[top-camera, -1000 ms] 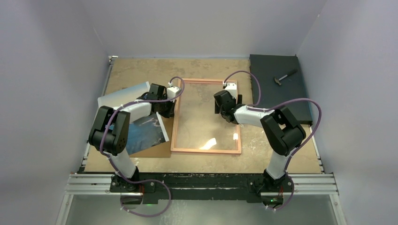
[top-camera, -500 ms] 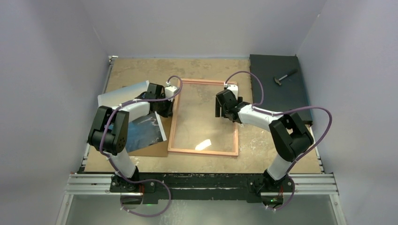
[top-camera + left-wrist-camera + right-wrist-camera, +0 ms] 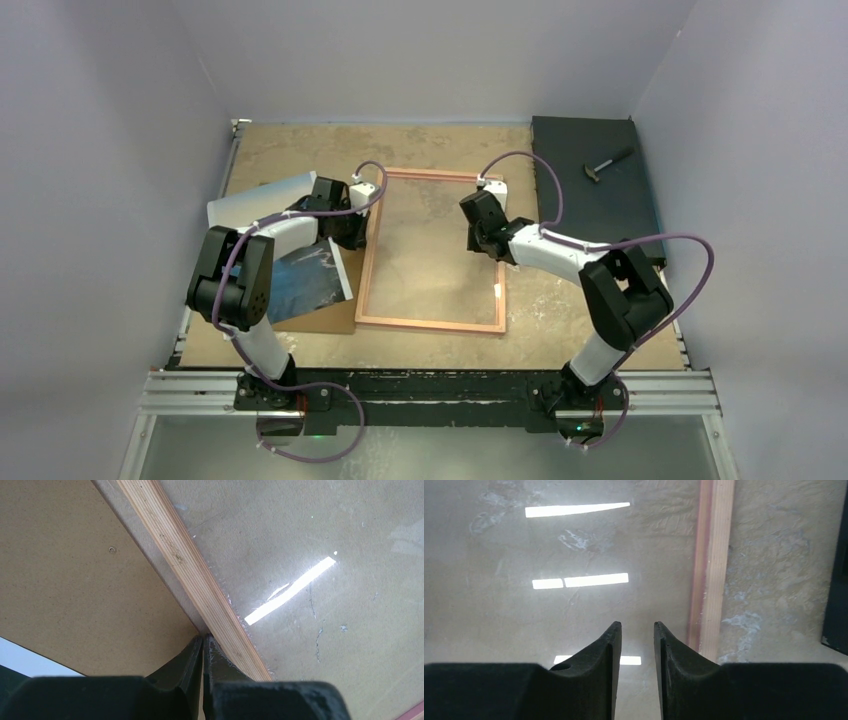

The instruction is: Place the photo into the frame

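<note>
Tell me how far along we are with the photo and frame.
Done: the frame lies back-up, pane bare, backing board out. In hand: left claw shut at its left rail, right claw open above the pane. Left: the photo, lying on the board, goes in.

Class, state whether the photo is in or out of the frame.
Out. The photo lies left of the frame, outside its rim; only tabletop shows through the pane.

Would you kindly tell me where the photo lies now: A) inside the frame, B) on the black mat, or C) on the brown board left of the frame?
C: the photo rests on the brown board, left of the frame.
</note>
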`<move>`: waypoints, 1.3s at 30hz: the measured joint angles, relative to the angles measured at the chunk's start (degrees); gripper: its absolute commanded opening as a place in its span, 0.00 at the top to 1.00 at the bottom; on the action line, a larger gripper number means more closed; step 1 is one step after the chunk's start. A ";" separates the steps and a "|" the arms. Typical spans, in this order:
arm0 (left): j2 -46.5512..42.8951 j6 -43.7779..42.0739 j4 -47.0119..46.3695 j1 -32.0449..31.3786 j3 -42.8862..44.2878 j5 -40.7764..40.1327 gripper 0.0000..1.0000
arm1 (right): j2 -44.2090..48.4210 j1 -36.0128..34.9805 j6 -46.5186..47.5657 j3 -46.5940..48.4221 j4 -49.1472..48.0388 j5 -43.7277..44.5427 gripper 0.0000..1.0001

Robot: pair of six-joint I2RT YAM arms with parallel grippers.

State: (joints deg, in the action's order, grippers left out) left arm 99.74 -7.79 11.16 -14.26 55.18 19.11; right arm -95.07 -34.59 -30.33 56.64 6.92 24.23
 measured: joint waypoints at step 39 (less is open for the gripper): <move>-0.11 -0.31 0.02 0.07 0.00 0.13 0.98 | -0.52 7.98 -4.79 -3.76 -6.08 -11.02 0.66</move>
State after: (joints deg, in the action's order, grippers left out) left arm 99.63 -8.10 11.18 -14.20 55.18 19.25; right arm -95.59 -26.61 -35.11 52.88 0.84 13.21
